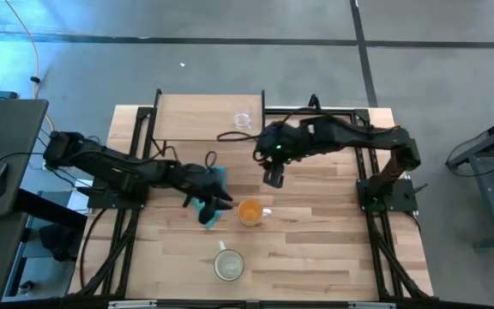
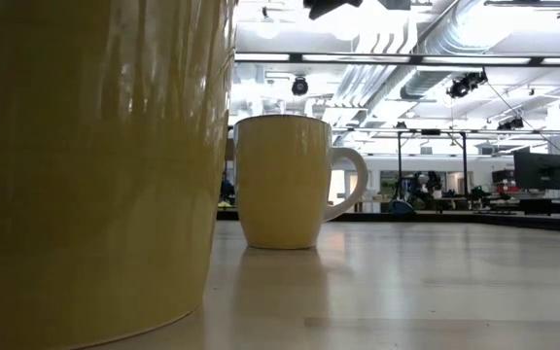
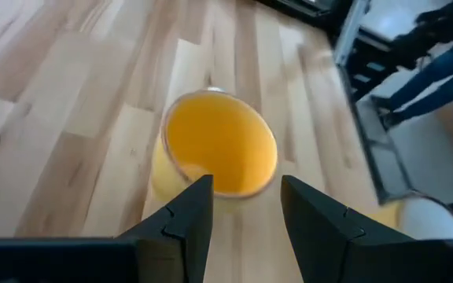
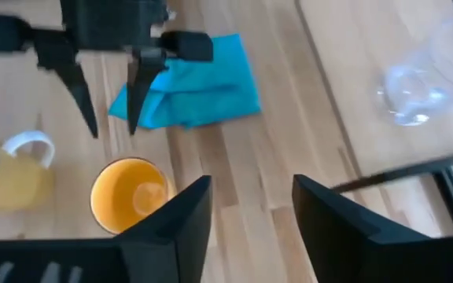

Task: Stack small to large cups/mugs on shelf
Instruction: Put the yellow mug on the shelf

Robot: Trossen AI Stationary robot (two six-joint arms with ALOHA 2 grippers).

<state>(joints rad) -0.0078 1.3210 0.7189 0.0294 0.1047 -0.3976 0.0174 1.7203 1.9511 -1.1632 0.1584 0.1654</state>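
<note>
The orange mug (image 1: 250, 210) stands upright on its base on the plank tabletop, handle toward the table's right. My left gripper (image 1: 210, 213) is open just to its left; in the left wrist view the mug (image 3: 219, 153) sits right ahead of the open fingers (image 3: 246, 196), untouched. The cream-white mug (image 1: 228, 264) stands nearer the near edge and fills the low view's left (image 2: 86, 165). The clear glass cup (image 1: 243, 120) stands on the shelf (image 1: 195, 116). My right gripper (image 1: 273, 178) hovers open above the table, behind the orange mug (image 4: 128, 192).
A teal cloth (image 1: 214, 177) lies folded on the tabletop beside my left gripper, toward the far edge. Black frame rails (image 1: 374, 172) run along both sides of the table. Bare planks lie to the right of the orange mug.
</note>
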